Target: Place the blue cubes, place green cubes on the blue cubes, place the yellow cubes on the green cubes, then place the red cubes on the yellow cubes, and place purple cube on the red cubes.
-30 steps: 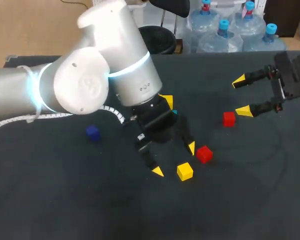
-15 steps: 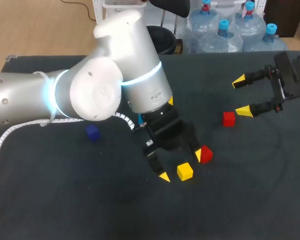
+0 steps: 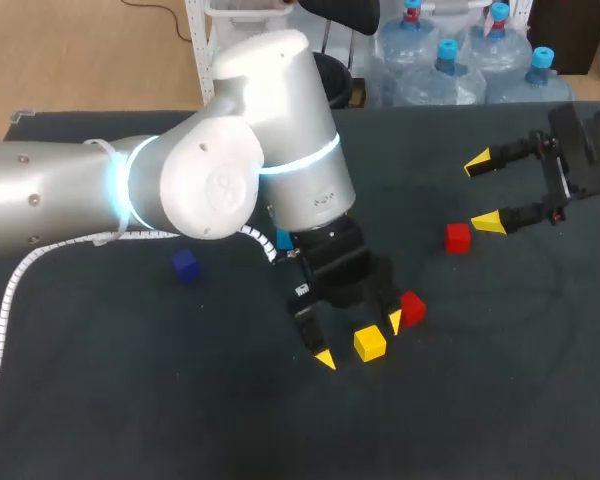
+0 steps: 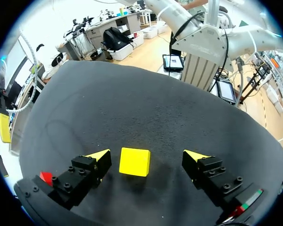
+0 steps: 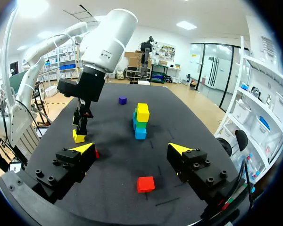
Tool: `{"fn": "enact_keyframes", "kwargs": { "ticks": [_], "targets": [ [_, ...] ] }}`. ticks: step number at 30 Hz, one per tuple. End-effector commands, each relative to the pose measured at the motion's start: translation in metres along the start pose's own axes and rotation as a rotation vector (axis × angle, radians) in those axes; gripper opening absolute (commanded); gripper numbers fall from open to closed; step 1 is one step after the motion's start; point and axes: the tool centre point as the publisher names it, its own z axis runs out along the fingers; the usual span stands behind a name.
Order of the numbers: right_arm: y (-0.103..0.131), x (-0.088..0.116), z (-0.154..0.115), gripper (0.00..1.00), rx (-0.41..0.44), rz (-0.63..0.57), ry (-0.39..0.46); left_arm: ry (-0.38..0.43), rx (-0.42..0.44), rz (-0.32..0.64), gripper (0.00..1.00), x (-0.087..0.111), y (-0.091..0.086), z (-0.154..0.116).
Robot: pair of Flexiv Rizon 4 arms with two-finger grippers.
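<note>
My left gripper (image 3: 361,340) is open and low over the table, with a loose yellow cube (image 3: 370,343) between its fingers. In the left wrist view the yellow cube (image 4: 135,161) sits inside the left gripper (image 4: 148,156), with gaps to both tips. One red cube (image 3: 412,308) lies just beside it, another red cube (image 3: 458,238) nearer my right gripper (image 3: 483,192), which is open and empty. A purple cube (image 3: 186,265) lies at the left. The right wrist view shows a blue, green and yellow stack (image 5: 141,121) ahead of the right gripper (image 5: 131,148).
In the head view my left arm (image 3: 200,170) hides most of the stack; only a bit of blue (image 3: 283,238) shows. The table's dark cloth (image 3: 500,380) is bare at the front and front right.
My left arm has swung right and toward the front, bringing its open fingers down on either side of the yellow cube. The right arm and the cubes have not moved.
</note>
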Motion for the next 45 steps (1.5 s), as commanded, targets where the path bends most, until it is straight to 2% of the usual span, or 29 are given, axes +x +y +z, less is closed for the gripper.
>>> {"fn": "enact_keyframes", "kwargs": {
  "ticks": [1,10,14,24,33,34,37,39,45],
  "targets": [
    [0.0,0.0,0.0,1.0,0.001,-0.001,-0.001,0.002,0.025,0.005,1.0,0.003,0.003,-0.002],
    [0.0,0.0,0.0,1.0,0.001,-0.001,-0.001,0.001,0.032,0.01,1.0,0.004,0.009,0.0],
    [0.0,0.0,0.0,1.0,0.001,-0.001,-0.001,-0.001,0.035,0.019,0.96,0.003,0.012,0.001],
    [0.0,0.0,0.0,1.0,0.001,-0.001,-0.001,0.005,0.045,0.037,0.65,0.005,0.017,-0.001],
    [0.0,0.0,0.0,1.0,0.001,-0.001,-0.001,0.002,0.055,0.046,0.69,0.005,0.02,0.003],
    [0.0,0.0,0.0,1.0,0.001,-0.001,-0.001,0.001,0.057,0.048,0.67,0.005,0.02,0.003],
    [0.0,0.0,0.0,1.0,0.001,-0.001,-0.001,-0.002,0.061,0.051,0.54,0.005,0.021,0.004],
    [0.0,0.0,0.0,1.0,0.001,-0.001,-0.001,-0.001,0.063,0.054,0.52,0.005,0.021,0.004],
    [0.0,0.0,0.0,1.0,0.001,-0.001,-0.001,0.002,0.061,0.051,0.36,0.005,0.022,0.004]
  ]
}}
